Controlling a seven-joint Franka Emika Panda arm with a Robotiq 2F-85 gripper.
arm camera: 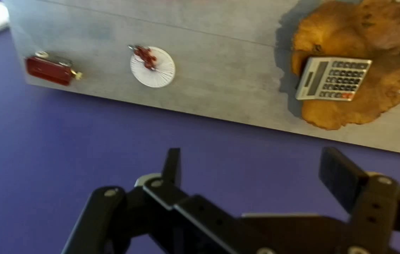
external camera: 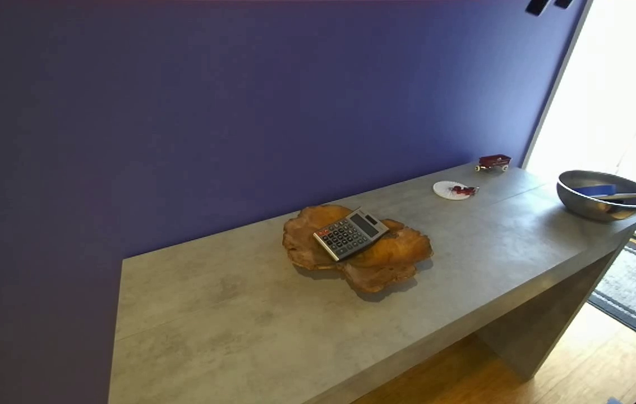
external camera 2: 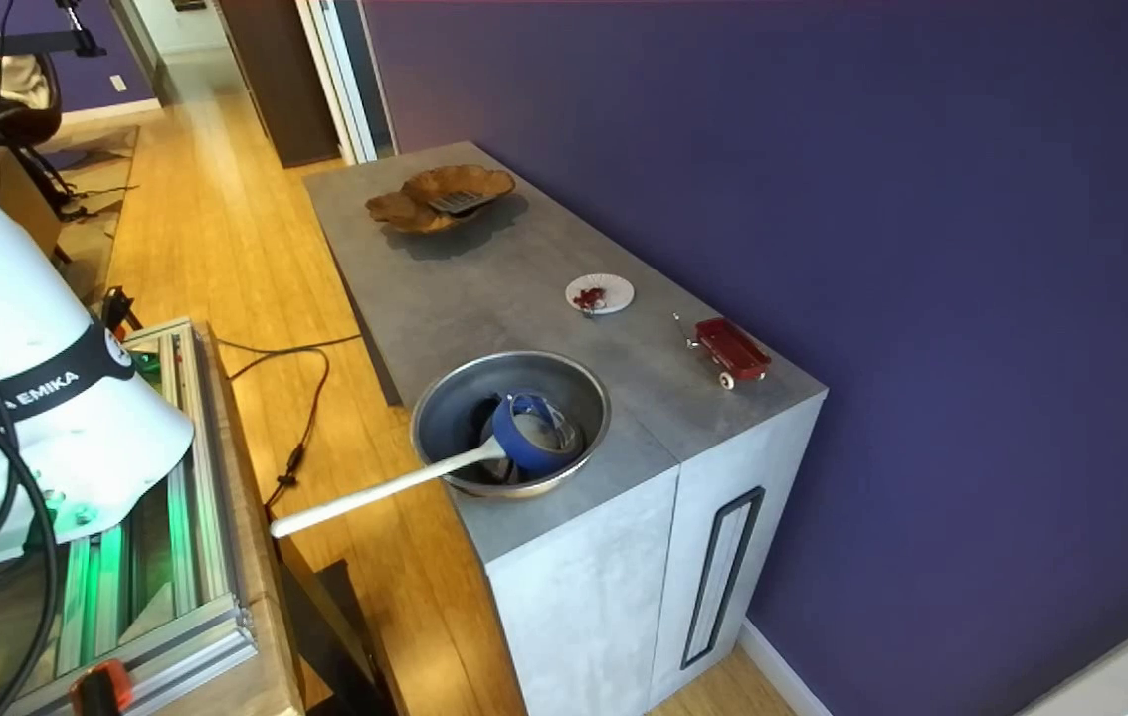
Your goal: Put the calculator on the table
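Observation:
The calculator (external camera: 342,238) is grey with dark keys and two red ones. It lies tilted on a lumpy orange-brown wooden dish (external camera: 393,252), keys up, and also shows in the wrist view (arm camera: 334,78) and, small, in an exterior view (external camera 2: 460,202). The dish stands on the grey concrete-look table (external camera: 211,320), near the purple wall. My gripper (arm camera: 251,165) is open and empty in the wrist view, its fingers wide apart, with the wall behind them. It is apart from the calculator. Two dark tips at the top edge of an exterior view (external camera: 550,5) appear to be its fingers.
A white disc (arm camera: 154,78) with a small red item and a red toy wagon (external camera 2: 731,348) stand along the wall side. A metal bowl (external camera 2: 445,398) holds a blue item, and a pale handle (external camera 2: 375,494) sticks out past the table edge. The purple wall (external camera: 211,112) borders the table.

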